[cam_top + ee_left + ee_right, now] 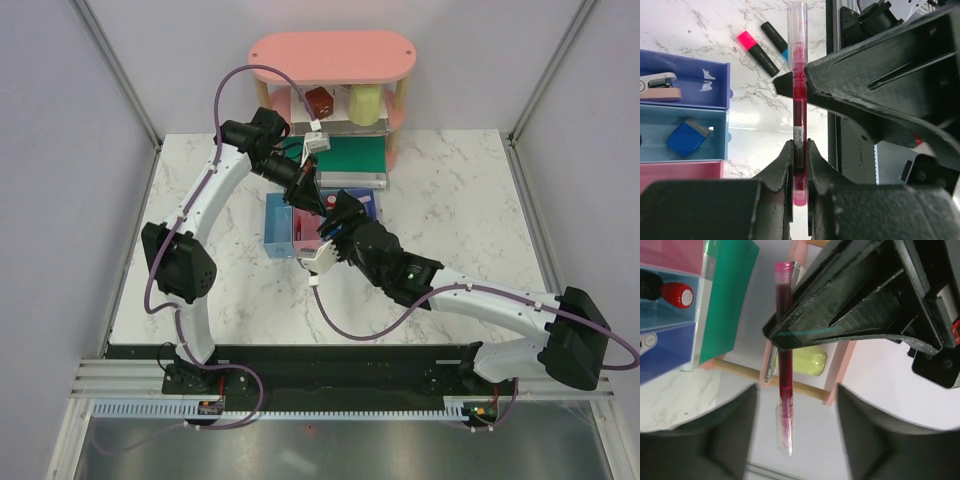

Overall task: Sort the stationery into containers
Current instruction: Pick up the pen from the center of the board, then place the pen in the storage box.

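Note:
My left gripper (800,150) is shut on the lower end of the thin red pen (799,90) and holds it in the air above the bins (290,228). My right gripper (796,397) is open, its fingers (720,440) well apart on both sides of the pen's clear cap end (785,432), not touching it. The pink-ended highlighter (757,50) and the blue-ended highlighter (776,39) lie on the table. The beige-white piece (660,85) lies in the purple-blue bin (715,75). The blue piece (687,137) and the red-black round piece (671,292) lie in the blue bin. The pink bin (680,170) adjoins it.
The flat green book (350,158) lies behind the bins. The pink two-tier shelf (335,55) stands at the back with a brown object (320,100) and a yellow object (365,102). The two grippers are close together over the bins.

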